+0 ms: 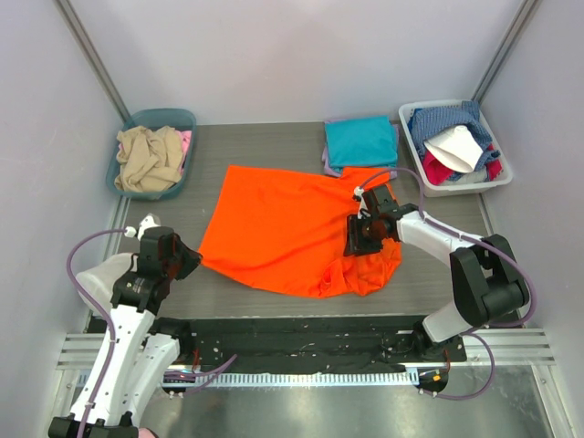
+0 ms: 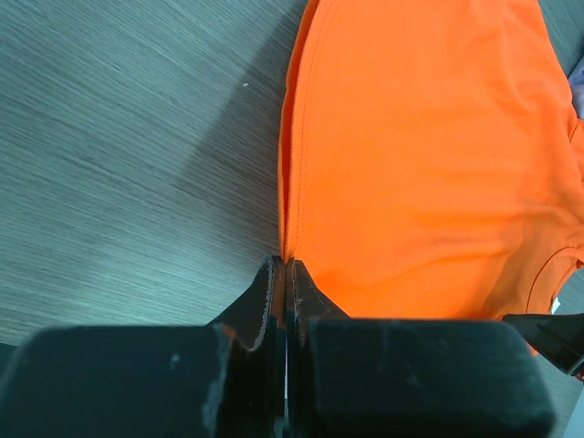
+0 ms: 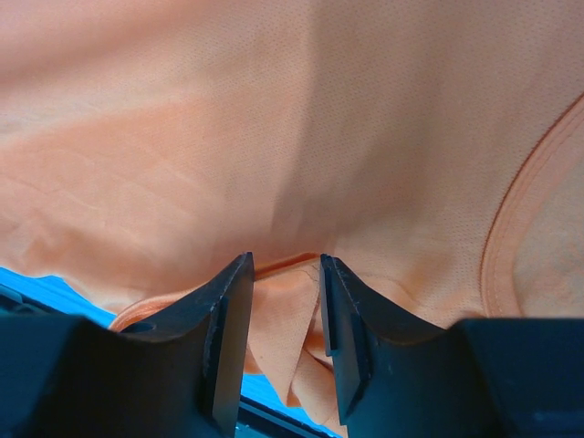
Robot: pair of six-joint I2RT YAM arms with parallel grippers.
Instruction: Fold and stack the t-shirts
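The orange t-shirt [image 1: 283, 228] lies spread on the table, bunched at its near right corner. My left gripper [image 1: 189, 259] is at the shirt's left corner; in the left wrist view its jaws [image 2: 286, 265] are shut on the hem of the orange t-shirt [image 2: 429, 146]. My right gripper [image 1: 362, 239] sits on the shirt's right side; in the right wrist view its jaws [image 3: 286, 266] stand apart with a loose fold of orange cloth [image 3: 292, 119] between them. The folded teal t-shirt [image 1: 360, 139] lies on the lavender one [image 1: 329, 166] at the back.
A teal bin [image 1: 173, 117] with beige and pink cloth stands at the back left. A white bin [image 1: 461, 187] with blue, white and red clothes stands at the back right. Grey walls close in three sides.
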